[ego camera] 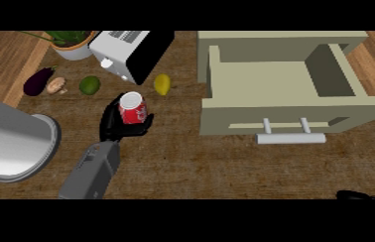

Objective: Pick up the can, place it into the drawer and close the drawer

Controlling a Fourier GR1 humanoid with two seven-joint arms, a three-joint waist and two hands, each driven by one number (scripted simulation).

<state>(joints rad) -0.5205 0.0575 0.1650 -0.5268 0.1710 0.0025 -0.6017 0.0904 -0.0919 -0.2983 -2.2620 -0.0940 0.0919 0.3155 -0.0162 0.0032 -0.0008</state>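
left robot hand curled round can | right robot hand cut off, state unclear | drawer open

Left grey forearm enters from the lower edge, angled up and slightly right. Its black left robot hand is curled round the red cylindrical metal can, fingers on the can's left, thumb on its right. Right robot hand: only a black sliver, far right and below the can; fingers unreadable.
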